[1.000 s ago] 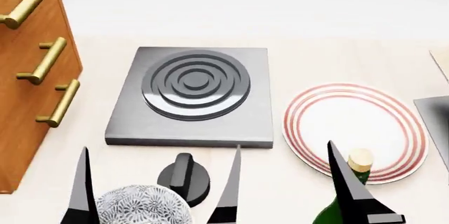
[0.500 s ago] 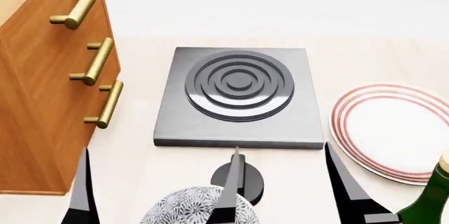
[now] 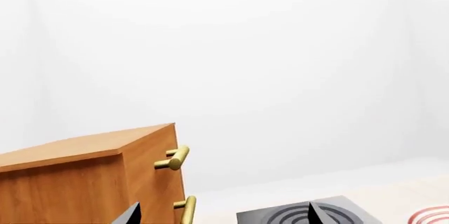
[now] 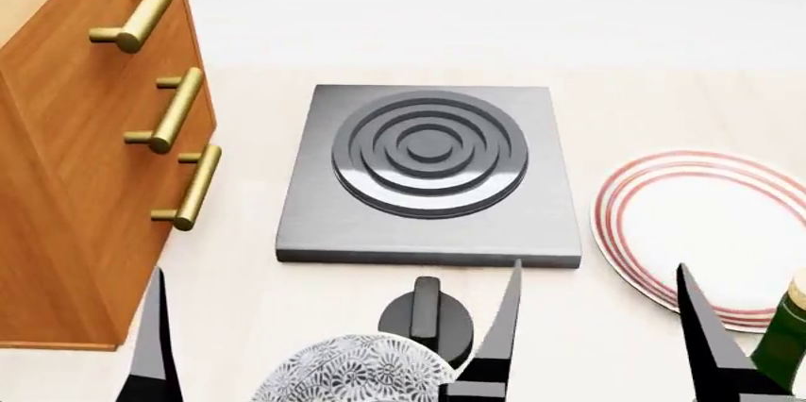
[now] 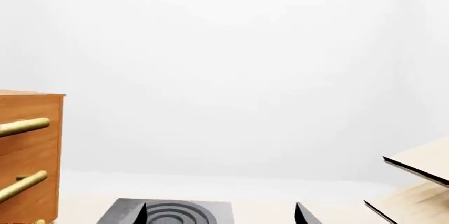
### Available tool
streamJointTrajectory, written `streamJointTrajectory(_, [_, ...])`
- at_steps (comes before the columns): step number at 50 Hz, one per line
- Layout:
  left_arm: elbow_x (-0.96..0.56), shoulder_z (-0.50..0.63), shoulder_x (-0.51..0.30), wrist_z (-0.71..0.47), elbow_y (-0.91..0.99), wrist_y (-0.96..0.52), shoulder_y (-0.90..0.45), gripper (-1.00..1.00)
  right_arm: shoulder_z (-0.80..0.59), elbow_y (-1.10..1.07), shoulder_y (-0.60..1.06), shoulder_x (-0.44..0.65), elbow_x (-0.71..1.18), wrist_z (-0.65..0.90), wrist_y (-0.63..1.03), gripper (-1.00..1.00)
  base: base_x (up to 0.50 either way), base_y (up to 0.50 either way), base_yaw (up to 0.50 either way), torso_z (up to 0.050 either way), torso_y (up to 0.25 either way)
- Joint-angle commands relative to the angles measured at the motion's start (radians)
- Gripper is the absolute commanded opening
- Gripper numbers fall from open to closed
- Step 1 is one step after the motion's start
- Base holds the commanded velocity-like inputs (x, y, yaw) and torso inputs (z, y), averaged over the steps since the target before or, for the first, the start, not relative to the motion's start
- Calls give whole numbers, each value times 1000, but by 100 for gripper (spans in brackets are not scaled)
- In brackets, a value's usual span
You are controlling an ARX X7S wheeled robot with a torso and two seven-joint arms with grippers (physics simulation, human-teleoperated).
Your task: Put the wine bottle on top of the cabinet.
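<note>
The wine bottle, dark green with a tan cork, shows only in part at the right edge of the head view. It stands just outside my right gripper's right finger, not between the jaws. My right gripper is open and empty, near the plate's front left; its wrist view shows no bottle. My left gripper is open and empty. Only one of its fingers shows in the head view, beside the cabinet. The orange-brown cabinet with brass handles stands at the left. It also shows in the left wrist view and the right wrist view.
A grey hotplate with ringed burner lies in the middle. A red-rimmed white plate lies to its right. A patterned bowl and a black knob sit near the front. A pale slanted rack is at the right.
A second ago the view swung left, bringing more cabinet in and pushing the bottle to the right edge. Since half a second ago my right gripper has shifted right, towards the bottle.
</note>
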Motion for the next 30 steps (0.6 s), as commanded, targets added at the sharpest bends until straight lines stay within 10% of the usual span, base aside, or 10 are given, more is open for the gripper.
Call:
streamJointTrajectory(1, [-21,-36,19,33,1,34,10,100,151,76,-79,-8,17,-19,-70,100,0,0,0,0,0])
streamJointTrajectory(30, [-53,-65,3,11,-4,41,15,100,297,152,-56,58,62,-9,-38,100,0,0,0,0,0])
